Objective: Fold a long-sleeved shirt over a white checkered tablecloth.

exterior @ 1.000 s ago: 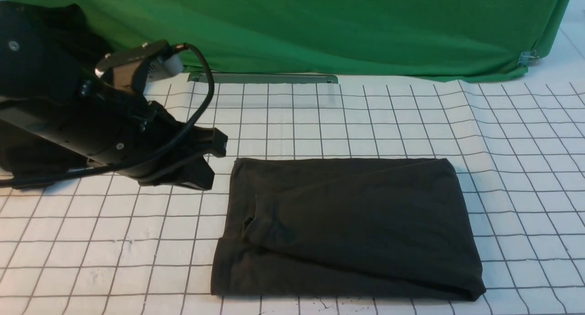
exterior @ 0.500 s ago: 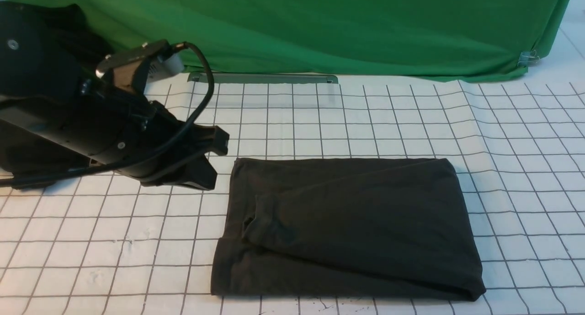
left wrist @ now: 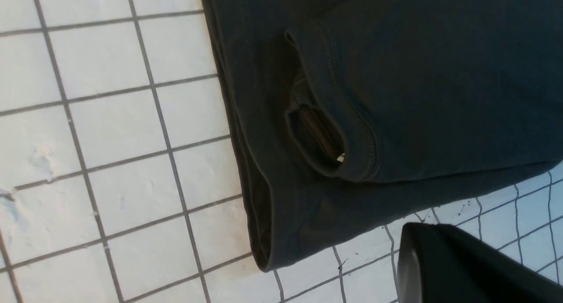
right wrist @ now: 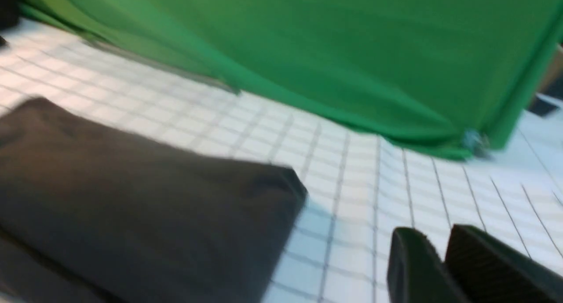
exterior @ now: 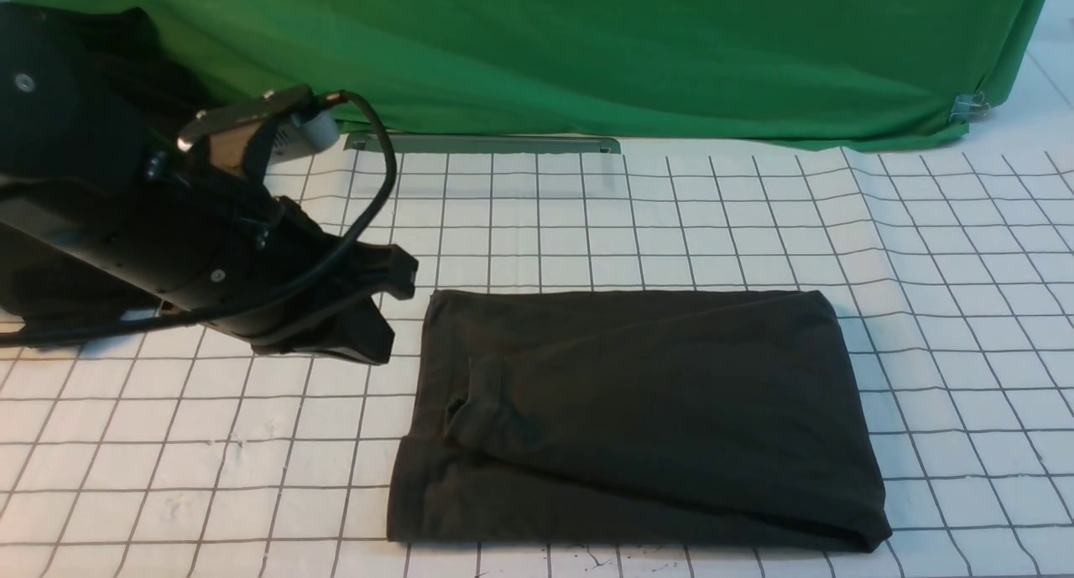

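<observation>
The long-sleeved shirt (exterior: pixel 638 419) lies folded into a dark rectangle on the white checkered tablecloth (exterior: pixel 948 309). Its bottom hem (left wrist: pixel 323 138) faces the left side. My left gripper (exterior: pixel 388 314) hovers just left of the shirt's far left corner, apart from it. In the left wrist view the left gripper (left wrist: pixel 422 250) is shut and empty over the cloth beside the shirt's (left wrist: pixel 396 74) near edge. My right arm is absent from the front view. In the blurred right wrist view the right gripper (right wrist: pixel 435 250) shows a narrow gap with nothing in it, off the shirt's (right wrist: pixel 132 206) corner.
A green fabric backdrop (exterior: pixel 587 49) hangs across the back, held by a clip (exterior: pixel 969 104) at the right. A flat grey metal strip (exterior: pixel 482 143) lies at its foot. A black heap of fabric (exterior: pixel 126 49) sits behind my left arm.
My left arm has barely moved. The shirt has not moved.
</observation>
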### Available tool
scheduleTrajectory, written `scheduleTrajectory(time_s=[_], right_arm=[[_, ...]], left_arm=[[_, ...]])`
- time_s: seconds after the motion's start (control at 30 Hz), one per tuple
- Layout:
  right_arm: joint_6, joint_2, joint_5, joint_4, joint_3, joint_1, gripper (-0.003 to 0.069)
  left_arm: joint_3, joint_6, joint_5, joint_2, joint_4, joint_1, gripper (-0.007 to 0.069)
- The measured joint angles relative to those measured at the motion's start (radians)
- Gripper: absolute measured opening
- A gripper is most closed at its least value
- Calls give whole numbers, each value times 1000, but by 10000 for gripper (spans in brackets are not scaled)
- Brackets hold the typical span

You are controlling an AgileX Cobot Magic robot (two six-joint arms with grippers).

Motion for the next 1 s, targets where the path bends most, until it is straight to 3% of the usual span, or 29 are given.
scheduleTrajectory(time_s=[0.23,0.7,1.0], right_arm=[[0,-73,36,-1,70,-105,133],[1,-83,126,-1,70,-108,163],[1,-83,126,-1,70,-108,188]], left_arm=[[0,0,49,-6,-45,0,1],[1,8,115,-345,2,0,1],[189,18,-112,-770,0,0,1]])
